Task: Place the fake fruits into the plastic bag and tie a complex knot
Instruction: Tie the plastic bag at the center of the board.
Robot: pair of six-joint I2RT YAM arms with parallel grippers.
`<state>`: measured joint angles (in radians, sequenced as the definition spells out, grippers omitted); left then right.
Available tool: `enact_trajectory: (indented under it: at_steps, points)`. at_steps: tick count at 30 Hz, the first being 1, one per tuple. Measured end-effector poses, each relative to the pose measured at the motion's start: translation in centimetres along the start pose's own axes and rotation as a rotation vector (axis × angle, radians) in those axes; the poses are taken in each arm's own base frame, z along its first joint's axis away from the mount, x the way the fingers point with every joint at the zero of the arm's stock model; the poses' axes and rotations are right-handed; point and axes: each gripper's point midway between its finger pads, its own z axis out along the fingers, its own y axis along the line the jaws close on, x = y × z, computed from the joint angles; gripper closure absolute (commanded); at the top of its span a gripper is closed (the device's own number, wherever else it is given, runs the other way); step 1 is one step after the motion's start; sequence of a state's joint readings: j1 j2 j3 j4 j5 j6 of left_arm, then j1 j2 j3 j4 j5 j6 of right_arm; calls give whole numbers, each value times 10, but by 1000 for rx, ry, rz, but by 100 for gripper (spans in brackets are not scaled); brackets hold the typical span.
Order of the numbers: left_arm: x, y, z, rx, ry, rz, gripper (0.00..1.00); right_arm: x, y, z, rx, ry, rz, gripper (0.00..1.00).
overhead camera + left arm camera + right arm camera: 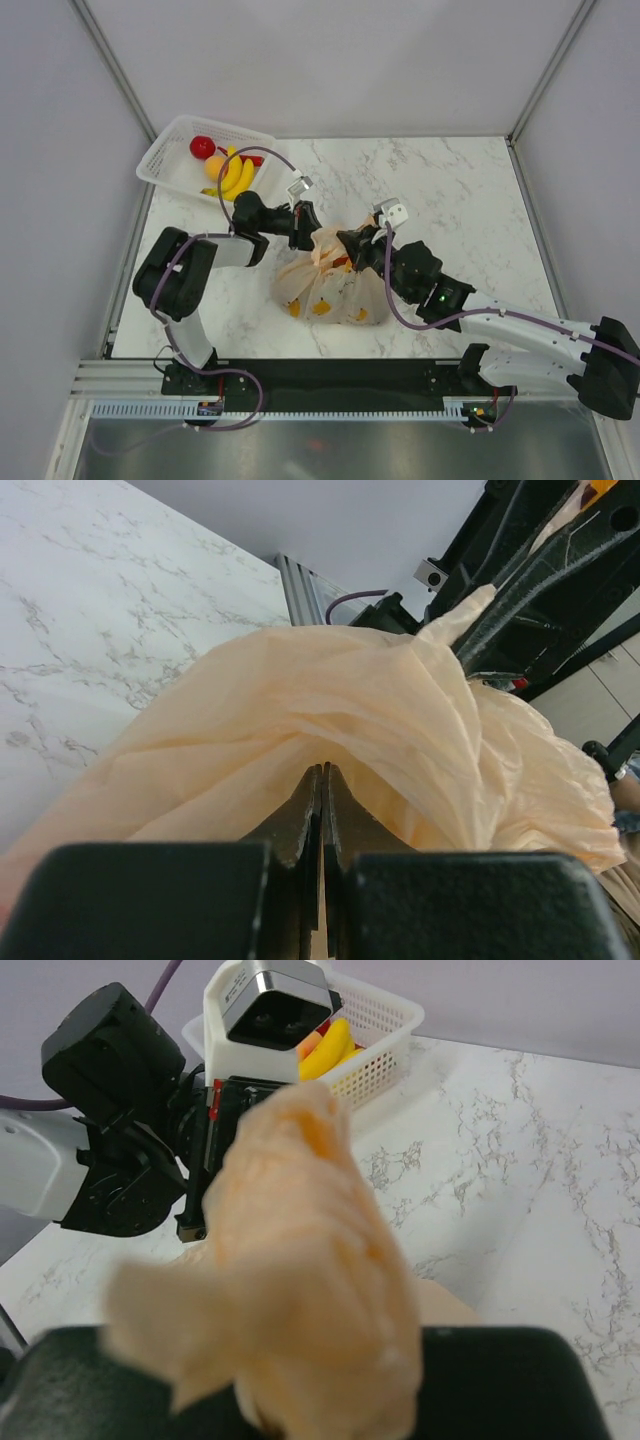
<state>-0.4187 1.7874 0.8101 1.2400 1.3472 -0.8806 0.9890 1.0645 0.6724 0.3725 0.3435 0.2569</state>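
Veined white marble table [450, 190], plain grey walls [350, 60], plastic bag [335, 290] mid-table, left gripper [311, 231] and right gripper [352, 245] pinched tight on its bunched top, fake fruits [235, 172] in white basket [165, 165] far-left of bag.

Your plastic bag [335, 290]: translucent peach, orange fruit prints, bulging, lying mid marble table [460, 200]. Its top [327, 244] is pinched into a crumpled bunch. Your fake fruits [228, 170] sit in the white basket [165, 160], far left: red apple [202, 147], yellow bananas [239, 178], orange peach [214, 166].

The plastic bag [335, 290] was translucent peach with yellow-orange prints; the table [460, 200] white marble, grey-veined; the basket [170, 158] white lattice; the bananas [237, 176] yellow; the apple [202, 147] red.
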Motion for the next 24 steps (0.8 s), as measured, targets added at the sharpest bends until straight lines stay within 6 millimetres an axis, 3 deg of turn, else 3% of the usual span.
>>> enact_trajectory:
  at_steps: [6,11,17,24]
  points:
    - [-12,3,4,13,-6,-14,98,-6,2,-2,-17,-12,6,100]
    - [-23,-6,19,64,20,25,98,-6,1,-2,-24,-10,9,100]
    - [-1,-27,41,140,88,-18,98,-6,-2,1,-63,7,36,100]
    - [27,-35,35,116,90,-119,98,-2,8,-1,-168,70,66,100]
